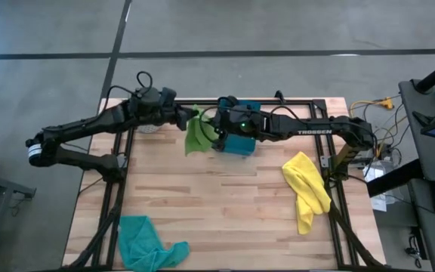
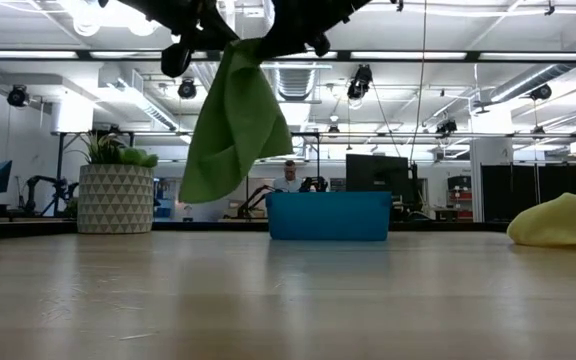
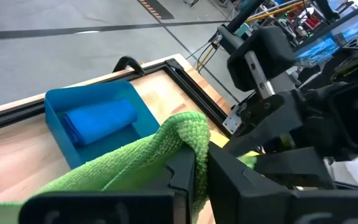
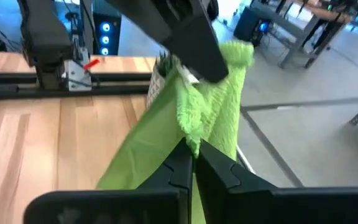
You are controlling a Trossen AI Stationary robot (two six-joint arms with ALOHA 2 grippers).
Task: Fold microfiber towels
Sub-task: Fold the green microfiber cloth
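The lime green towel [image 1: 196, 136] hangs in the air between my two grippers, over the table's far middle; its lowest corner [image 2: 196, 188] is clear of the table. My left gripper [image 1: 192, 119] and my right gripper [image 1: 212, 128] are both shut on its top, close together. The blue towel [image 3: 101, 118] lies folded inside the teal-blue bin [image 1: 240, 143], just right of the grippers. The yellow towel [image 1: 306, 189] lies crumpled at the table's right. The teal towel [image 1: 146, 242] lies crumpled at the near left. My left gripper pinches a bunched upper edge of the green towel [image 3: 190, 134] between its two fingers, coming from the table's left. The cloth bulges over the fingertips and hangs down below them, slack. My right gripper pinches the towel's top edge [image 4: 190, 134] between its two fingers, coming from the table's right, close beside the left gripper's fingers [image 4: 194, 43]. The cloth hangs below in loose folds, lifted clear of the table.
The bin [image 2: 328, 215] stands on the table just behind and right of the hanging towel. A potted plant [image 2: 115, 195] shows on the table at the far left. The wooden tabletop [image 1: 225, 204] lies bare between the yellow and teal towels.
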